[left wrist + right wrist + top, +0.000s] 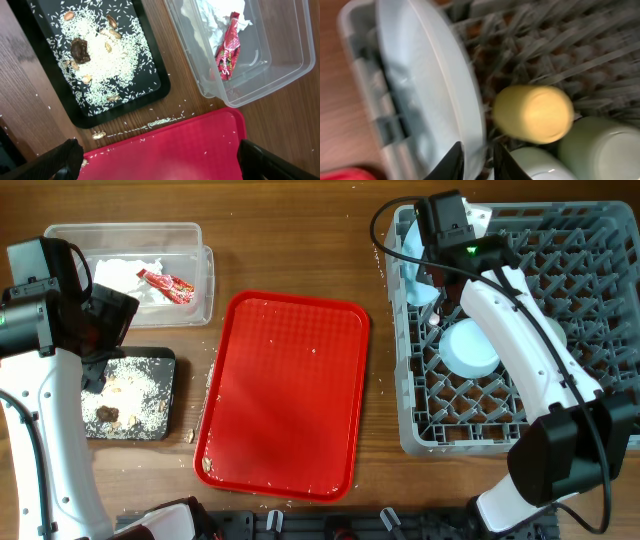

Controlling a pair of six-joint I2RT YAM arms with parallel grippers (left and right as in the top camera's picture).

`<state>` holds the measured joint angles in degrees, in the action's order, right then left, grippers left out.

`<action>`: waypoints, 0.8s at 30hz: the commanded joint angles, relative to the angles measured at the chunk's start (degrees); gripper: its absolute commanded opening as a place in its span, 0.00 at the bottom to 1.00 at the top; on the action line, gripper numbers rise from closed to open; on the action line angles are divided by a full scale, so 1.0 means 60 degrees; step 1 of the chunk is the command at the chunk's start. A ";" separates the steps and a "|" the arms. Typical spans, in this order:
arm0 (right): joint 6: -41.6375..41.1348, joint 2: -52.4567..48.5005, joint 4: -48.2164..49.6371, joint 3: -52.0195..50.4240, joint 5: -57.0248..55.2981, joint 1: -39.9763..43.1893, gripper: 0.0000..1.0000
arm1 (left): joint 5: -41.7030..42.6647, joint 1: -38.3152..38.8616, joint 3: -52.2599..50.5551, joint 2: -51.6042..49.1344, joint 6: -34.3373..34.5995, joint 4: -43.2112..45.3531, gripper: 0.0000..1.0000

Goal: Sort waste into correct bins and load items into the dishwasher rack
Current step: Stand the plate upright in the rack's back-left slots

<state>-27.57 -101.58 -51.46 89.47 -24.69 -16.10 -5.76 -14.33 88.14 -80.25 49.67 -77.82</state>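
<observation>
My right gripper [477,147] is letting go of the rim of the large light blue plate [430,85], which stands on edge at the left side of the grey dishwasher rack [600,240]. The plate also shows in the overhead view [407,252]. Next to it in the rack are the yellow cup [532,112], the pale green bowl [605,150] and the light blue bowl [470,345]. My left gripper [160,167] is open and empty above the black tray. The clear tub [205,275] holds napkins [212,17] and the red wrapper [227,47]. The black tray [165,360] holds rice and scraps [95,55]. Fork and spoon are out of view.
The red serving tray [285,395] lies in the middle with a few rice grains on it. Loose rice and a scrap [98,134] lie on the wooden table between the black tray and the red tray. The left arm [45,380] hangs over the table's left side.
</observation>
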 commanded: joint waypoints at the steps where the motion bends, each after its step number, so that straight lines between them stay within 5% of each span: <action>1: 0.0098 0.0962 -0.0182 -0.0011 0.2055 -0.0040 0.34 | -0.0124 -0.0051 0.0098 0.0044 -0.0022 -0.0007 1.00; 4: 0.0106 0.2131 -0.0772 -0.0011 0.2637 -0.0040 0.54 | -0.0124 -0.0051 0.0098 0.0044 -0.0018 -0.0007 1.00; 11: -0.0109 0.4561 -0.2524 -0.0506 0.3096 -0.0572 0.54 | -0.0124 -0.0051 0.0098 0.0044 -0.0022 -0.0007 1.00; 17: -0.1373 0.7723 -0.1257 -0.3825 0.2157 -0.2991 0.54 | -0.0124 -0.0051 0.0098 0.0044 -0.0022 -0.0007 1.00; 18: -0.1523 0.8047 -0.1060 -0.4149 0.2036 -0.3166 0.62 | -0.0124 -0.0051 0.0098 0.0044 -0.0022 -0.0007 1.00; 19: -0.1537 0.8335 -0.0816 -0.4411 0.2051 -0.3275 0.99 | -0.0127 -0.0051 0.0098 0.0044 -0.0022 -0.0007 1.00; 24: -0.3497 0.8823 -0.0495 -0.4666 0.2116 -0.3322 1.00 | -0.0124 -0.0051 0.0098 0.0044 -0.0022 -0.0007 1.00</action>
<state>-38.83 -49.15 -54.83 62.17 -10.33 -35.70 -5.78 -14.33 88.14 -80.23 49.67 -77.82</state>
